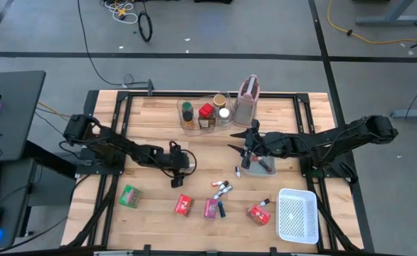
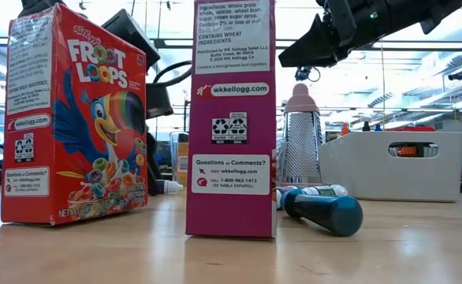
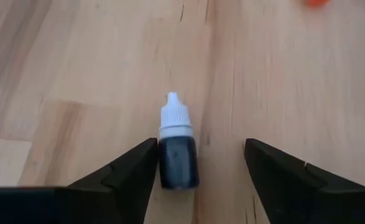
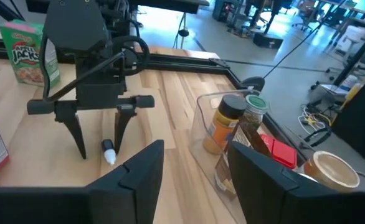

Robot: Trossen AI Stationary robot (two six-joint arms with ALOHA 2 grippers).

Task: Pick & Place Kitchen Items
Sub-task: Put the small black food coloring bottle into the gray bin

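Dark glass or plastic, the tiny white-capped bottle (image 3: pixel 177 151) lies flat on the wooden counter (image 3: pixel 282 93) between the spread fingers of the left pincer (image 3: pixel 200 163), touching one finger, ungripped. It looks light, rigid and prone to roll, so grasp across its body. The right pincer (image 4: pixel 192 163) hovers near the clear bin (image 4: pixel 208 134), parted and empty.

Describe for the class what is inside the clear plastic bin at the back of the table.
The clear plastic bin holds upright spice jars with dark, red and white lids, packed together. Whatever lies beneath or behind them is covered.
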